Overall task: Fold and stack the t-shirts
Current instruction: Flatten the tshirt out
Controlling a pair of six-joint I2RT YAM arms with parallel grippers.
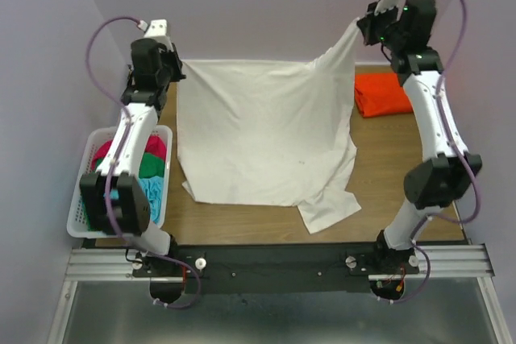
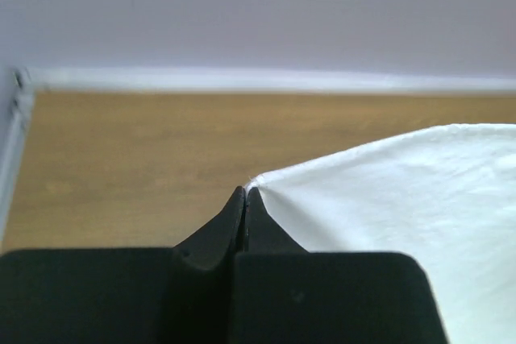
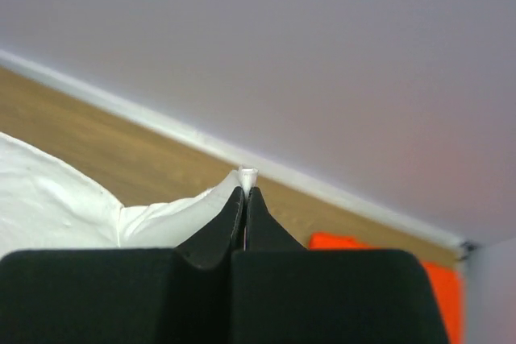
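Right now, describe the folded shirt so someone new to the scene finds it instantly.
Look at the wooden table, far right corner. The orange t-shirt lies there alone, folded into a compact block. It is the only folded one: the cream-white t-shirt is spread wide mid-table, and the bundled shirts sit in the white basket at left.

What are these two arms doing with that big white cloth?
They are folding t-shirts. The left tool and right tool each pinch a far corner of the white t-shirt, the right corner raised higher, the rest draped on the table. An orange shirt lies folded at the far right; other shirts wait in the basket.
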